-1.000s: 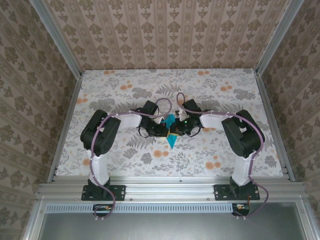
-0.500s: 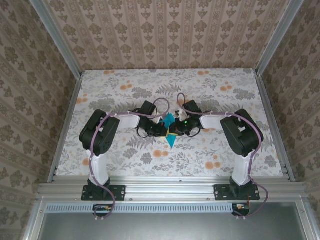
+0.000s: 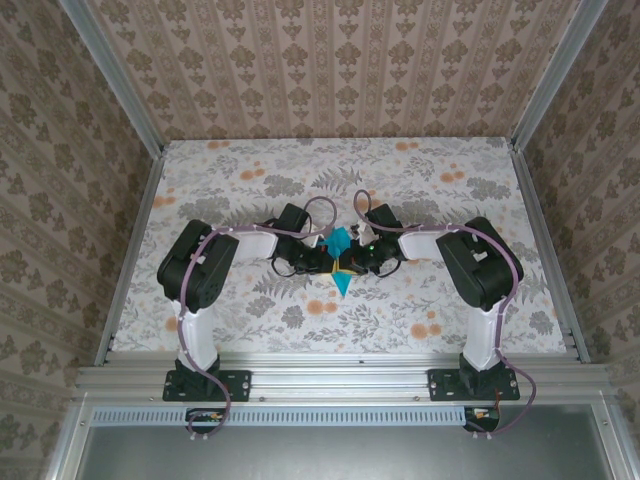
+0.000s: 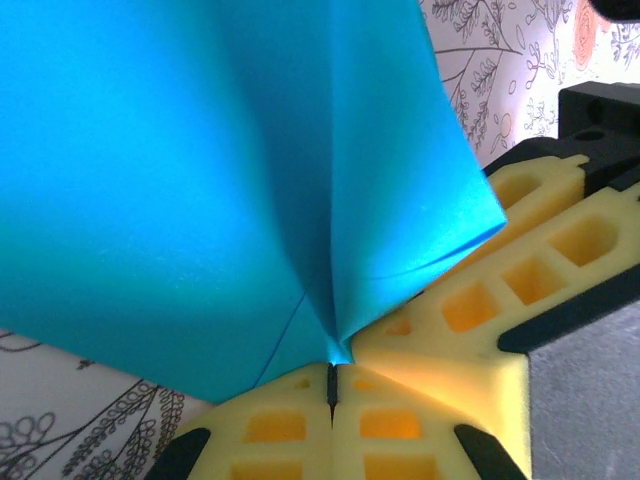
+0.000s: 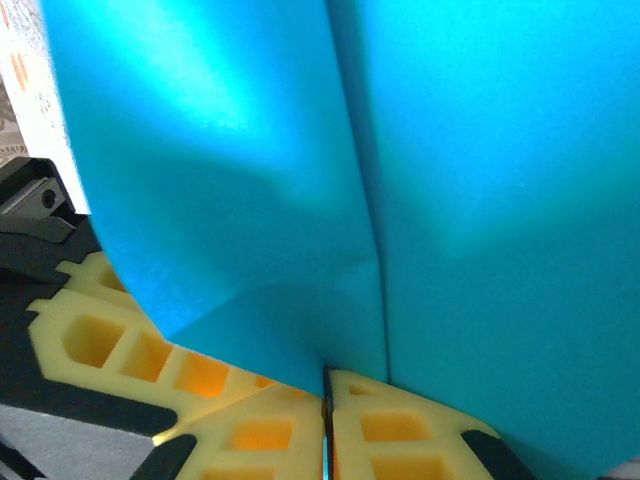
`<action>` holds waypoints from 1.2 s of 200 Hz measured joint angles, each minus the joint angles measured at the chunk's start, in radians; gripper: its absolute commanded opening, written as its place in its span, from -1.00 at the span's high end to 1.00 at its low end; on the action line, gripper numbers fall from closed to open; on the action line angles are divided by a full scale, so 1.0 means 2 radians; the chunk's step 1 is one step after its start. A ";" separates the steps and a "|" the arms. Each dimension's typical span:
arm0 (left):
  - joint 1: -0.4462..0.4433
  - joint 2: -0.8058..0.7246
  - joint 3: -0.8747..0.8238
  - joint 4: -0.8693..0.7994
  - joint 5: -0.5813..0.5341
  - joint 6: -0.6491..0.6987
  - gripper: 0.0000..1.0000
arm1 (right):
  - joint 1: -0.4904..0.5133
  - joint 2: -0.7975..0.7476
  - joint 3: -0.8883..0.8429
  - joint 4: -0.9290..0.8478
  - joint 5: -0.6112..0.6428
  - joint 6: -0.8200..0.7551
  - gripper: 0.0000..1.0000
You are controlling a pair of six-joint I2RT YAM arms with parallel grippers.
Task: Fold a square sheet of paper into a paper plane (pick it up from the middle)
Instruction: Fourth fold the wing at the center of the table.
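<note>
Both my hands meet around the middle of the counter [image 3: 450, 180]. My left hand [image 3: 322, 262] reaches in from the left and my right hand [image 3: 358, 262] from the right, fingertips pretty much nose to nose. The teal paper [image 3: 340, 242] is sandwiched right there between them. From above, one bit of it sticks out toward the far side and a pointed tip aims back toward my bases. I can't tell if that tip touches the counter or hangs just above it.

In the left wrist view, the left hand [image 4: 332, 385] has its yellow pads squeezed flat together. The paper [image 4: 200, 180] comes straight out of that seam, so it's clamped on the paper. A crease runs up from the pinch and the sheet fans out wide above it. The right hand's yellow finger [image 4: 520, 270] butts in from the right, just beside my pads, with a folded flap lying over it.

It's much the same from the right wrist. The right hand [image 5: 326, 385] is nearly closed on the paper [image 5: 470, 200], with a thin blue edge showing in the slit. A long fold line runs up the middle. The left hand's yellow finger [image 5: 120, 340] sits low on the left, tucked under a paper corner.
</note>
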 measured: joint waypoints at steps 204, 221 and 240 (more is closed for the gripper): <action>0.008 -0.024 -0.012 0.011 -0.007 -0.027 1.00 | 0.000 0.001 0.000 -0.001 0.000 0.000 0.79; 0.007 -0.023 -0.012 0.010 -0.007 -0.027 1.00 | 0.000 0.001 0.000 -0.001 0.000 0.000 0.79; 0.006 -0.023 -0.012 0.004 -0.010 -0.026 1.00 | 0.000 0.001 0.000 -0.001 0.000 0.000 0.79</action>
